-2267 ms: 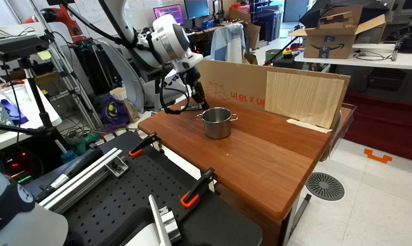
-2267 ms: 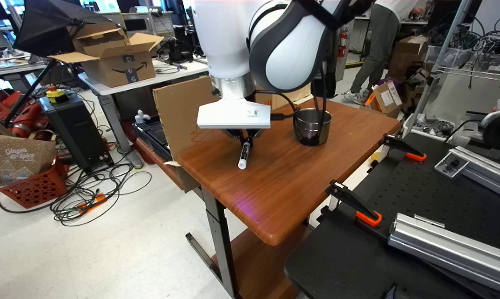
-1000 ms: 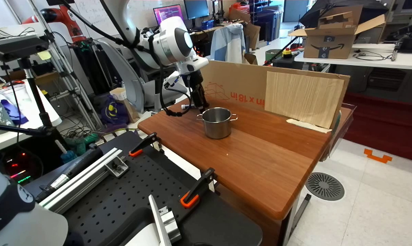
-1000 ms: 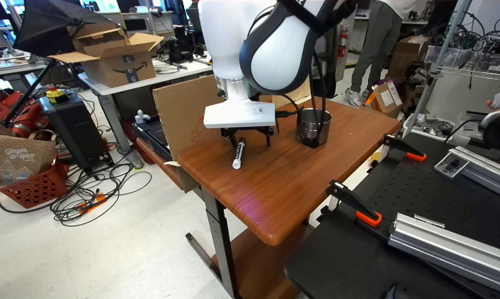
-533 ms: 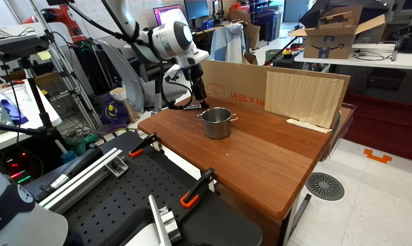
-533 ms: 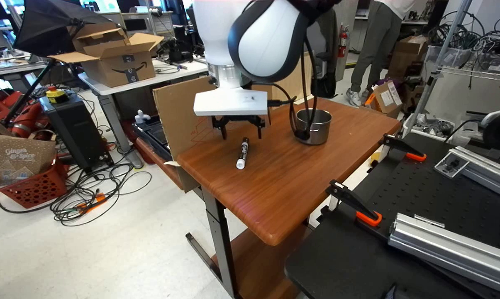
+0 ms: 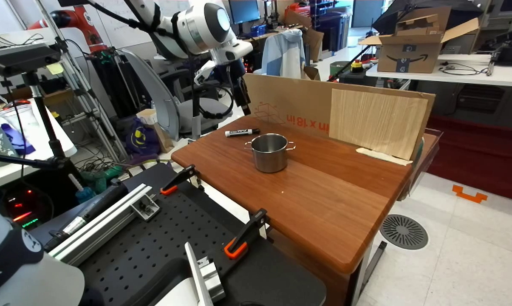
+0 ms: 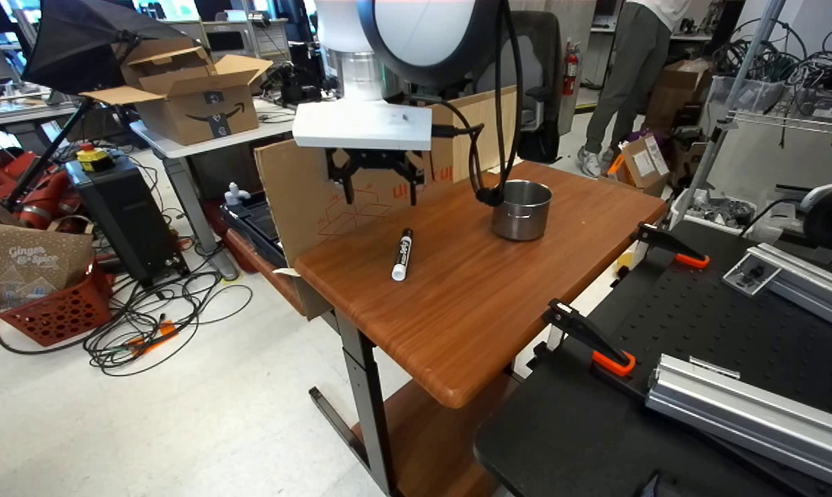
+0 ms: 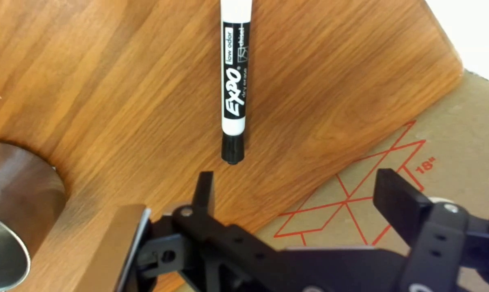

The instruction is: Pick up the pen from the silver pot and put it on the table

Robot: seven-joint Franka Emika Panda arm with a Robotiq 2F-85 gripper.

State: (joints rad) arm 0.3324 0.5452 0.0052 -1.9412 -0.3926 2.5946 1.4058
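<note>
Pen [image 7: 242,132]: lying flat on the wooden surface [image 7: 323,204], outside the upright silver pot [image 7: 270,159] and apart from it. In the wrist view, turned with lettering upward and black-capped end toward the fingers [image 9: 396,198]. Spread wide in that view, hanging higher than the surface and clear of the pen. Standing along an edge: red-printed cardboard [image 7: 298,100], with a wood-grain panel [image 7: 374,123] against it.

Pale floor [image 7: 468,250] (tiled), grey chair [image 7: 159,97]
</note>
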